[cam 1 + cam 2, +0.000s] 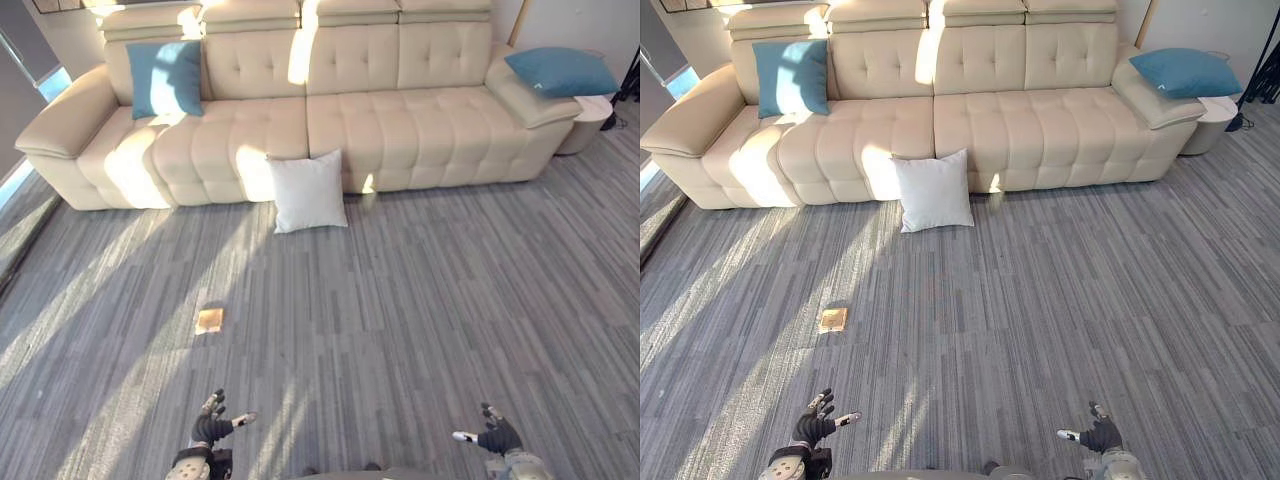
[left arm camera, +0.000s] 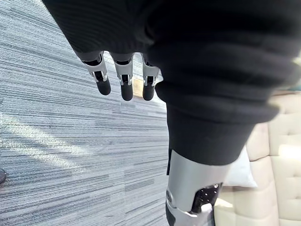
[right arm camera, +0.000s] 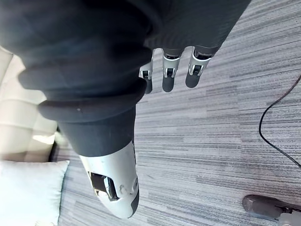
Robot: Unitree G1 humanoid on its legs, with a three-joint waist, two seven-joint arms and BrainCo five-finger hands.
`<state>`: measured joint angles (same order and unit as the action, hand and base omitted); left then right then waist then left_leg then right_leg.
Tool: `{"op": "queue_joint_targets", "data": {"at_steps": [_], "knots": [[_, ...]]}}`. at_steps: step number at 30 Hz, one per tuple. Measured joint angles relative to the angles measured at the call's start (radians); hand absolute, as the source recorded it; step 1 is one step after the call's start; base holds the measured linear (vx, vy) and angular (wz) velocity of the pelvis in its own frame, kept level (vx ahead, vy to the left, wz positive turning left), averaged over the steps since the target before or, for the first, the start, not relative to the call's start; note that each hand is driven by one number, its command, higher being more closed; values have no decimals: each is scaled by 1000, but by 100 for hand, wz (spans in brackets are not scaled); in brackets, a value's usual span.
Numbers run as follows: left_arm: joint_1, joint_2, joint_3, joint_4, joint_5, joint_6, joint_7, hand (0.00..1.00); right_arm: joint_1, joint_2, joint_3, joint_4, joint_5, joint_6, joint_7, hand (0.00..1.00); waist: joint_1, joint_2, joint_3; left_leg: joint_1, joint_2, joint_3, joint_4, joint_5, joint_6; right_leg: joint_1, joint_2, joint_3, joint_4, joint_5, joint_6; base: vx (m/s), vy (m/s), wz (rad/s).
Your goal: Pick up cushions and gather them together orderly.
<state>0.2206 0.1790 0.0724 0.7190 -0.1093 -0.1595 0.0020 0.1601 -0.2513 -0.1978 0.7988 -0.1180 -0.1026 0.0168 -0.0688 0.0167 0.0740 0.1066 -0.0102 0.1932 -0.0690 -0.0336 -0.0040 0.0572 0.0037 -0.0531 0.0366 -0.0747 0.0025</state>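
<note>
While sofa holds blue cushion | armrest: teal cushion | floor: white cushion

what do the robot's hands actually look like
Both the left hand and right hand wear a dark ribbed cover over the back and wrist. Silver fingers end in rounded dark tips; each thumb is a thicker silver shell with a dark inset.

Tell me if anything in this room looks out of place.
Yes. The white cushion stands on the floor, leaning against the sofa front. One blue cushion lies flat on the sofa's right armrest, while the other blue cushion sits upright on the seat. A small tan square lies on the floor.
</note>
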Motion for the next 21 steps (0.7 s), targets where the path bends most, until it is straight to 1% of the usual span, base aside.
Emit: {"op": "queue_joint_targets", "data": {"at_steps": [7, 13, 17, 19, 21], "knots": [[-4, -12, 6, 21, 0, 1, 0, 0, -36, 8, -42, 0, 11, 0, -34, 0, 0, 0, 10, 4, 0, -1, 0, -1, -1, 7, 0, 0, -4, 0, 0, 0, 0, 0], [-1, -19, 9, 27, -6, 2, 0, 0, -40, 8, -42, 0, 11, 2, -34, 0, 1, 7, 31, 1, 0, -5, 0, -1, -1, 4, -1, -2, -2, -1, 1, -5, -2, 1], [-3, -20, 9, 27, -6, 2, 2, 0, -44, 9, -42, 0, 12, 4, -34, 0, 0, 12, 42, -23, -1, -2, 4, -2, 0, -26, -2, -3, 14, -7, 6, -5, -4, -1], [-6, -20, 10, 22, -6, 2, 5, 0, -47, 9, -42, 0, 13, 4, -34, 0, 0, 12, 48, -35, -1, 0, 11, -6, 5, -35, -4, -3, 16, -8, 8, 16, 3, 0], [-6, -20, 10, 18, -6, 2, 11, 0, -55, 10, -42, 0, 36, 7, -34, 0, 1, 10, 55, -64, -1, 6, 44, -30, 13, -50, -6, 1, 18, -12, 14, 52, 17, -6]]}}
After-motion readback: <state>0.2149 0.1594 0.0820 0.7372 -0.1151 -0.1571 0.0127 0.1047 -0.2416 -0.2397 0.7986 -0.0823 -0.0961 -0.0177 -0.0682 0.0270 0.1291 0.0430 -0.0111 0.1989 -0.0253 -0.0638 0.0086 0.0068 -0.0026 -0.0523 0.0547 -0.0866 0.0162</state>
